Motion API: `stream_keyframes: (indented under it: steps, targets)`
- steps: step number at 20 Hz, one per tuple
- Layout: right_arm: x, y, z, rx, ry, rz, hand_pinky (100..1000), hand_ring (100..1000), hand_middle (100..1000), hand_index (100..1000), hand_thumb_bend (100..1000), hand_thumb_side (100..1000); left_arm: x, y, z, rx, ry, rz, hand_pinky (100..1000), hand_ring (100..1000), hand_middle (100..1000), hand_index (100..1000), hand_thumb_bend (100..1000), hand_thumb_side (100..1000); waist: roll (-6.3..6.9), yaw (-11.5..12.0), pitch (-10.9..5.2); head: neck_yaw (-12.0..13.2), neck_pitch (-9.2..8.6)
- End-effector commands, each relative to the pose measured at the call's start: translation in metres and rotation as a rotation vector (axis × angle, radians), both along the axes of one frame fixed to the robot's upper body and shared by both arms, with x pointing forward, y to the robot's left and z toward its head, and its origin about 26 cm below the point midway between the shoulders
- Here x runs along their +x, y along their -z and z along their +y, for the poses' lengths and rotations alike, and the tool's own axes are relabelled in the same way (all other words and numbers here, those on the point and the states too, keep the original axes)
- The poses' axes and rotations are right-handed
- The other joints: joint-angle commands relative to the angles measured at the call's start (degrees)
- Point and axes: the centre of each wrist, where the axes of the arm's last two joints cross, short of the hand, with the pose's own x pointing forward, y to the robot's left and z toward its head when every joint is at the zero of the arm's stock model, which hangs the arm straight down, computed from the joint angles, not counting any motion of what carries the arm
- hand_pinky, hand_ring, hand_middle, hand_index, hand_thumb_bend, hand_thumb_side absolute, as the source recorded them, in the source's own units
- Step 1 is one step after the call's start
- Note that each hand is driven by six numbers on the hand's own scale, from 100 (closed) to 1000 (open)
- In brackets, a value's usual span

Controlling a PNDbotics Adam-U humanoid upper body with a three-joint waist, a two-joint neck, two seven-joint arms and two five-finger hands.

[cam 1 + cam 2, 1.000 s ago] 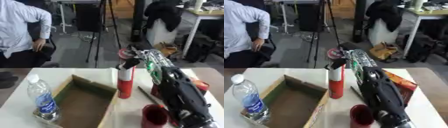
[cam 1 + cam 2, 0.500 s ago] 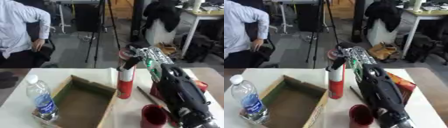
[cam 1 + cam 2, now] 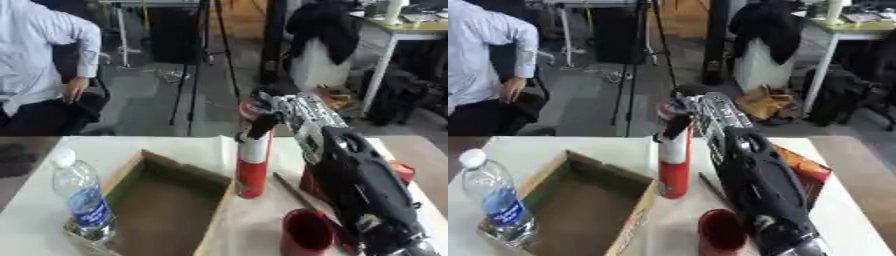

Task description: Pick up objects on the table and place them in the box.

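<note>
A tall red and white canister [image 3: 254,160] stands upright on the white table [image 3: 157,145], just right of the open cardboard box [image 3: 171,210]. My right hand [image 3: 267,112] reaches over from the right, its fingers curled round the canister's top. A clear water bottle [image 3: 83,202] with a blue label stands in the box's near left corner. A dark red cup [image 3: 306,232] sits near the front, under my right arm [image 3: 363,192]. A red and orange packet [image 3: 802,172] lies behind the arm on the right. The box holds the bottle. My left hand does not show.
A thin dark stick [image 3: 293,192] lies on the table between the canister and the cup. A person sits beyond the table's far left. A tripod, bags and desks stand on the floor behind the table.
My right hand has stayed at the canister's top; the canister stands in the same spot. The view has barely shifted.
</note>
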Motion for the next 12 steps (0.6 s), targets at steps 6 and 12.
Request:
stream_keyframes:
  steps: [6, 12]
  targets:
    - [-0.006, -0.022, 0.002, 0.037, -0.007, -0.086, 331, 510, 420, 498, 441, 304, -0.002, -0.007, -0.002, 0.010, 0.006, -0.021, 860, 738, 744, 707, 100, 1000, 0.19, -0.08, -1.46, -0.13, -0.17]
    - [-0.009, -0.030, 0.007, 0.055, -0.009, -0.130, 307, 485, 387, 458, 401, 296, -0.002, -0.006, -0.002, 0.015, 0.010, -0.014, 866, 739, 744, 708, 100, 1000, 0.12, -0.16, -1.64, -0.30, -0.12]
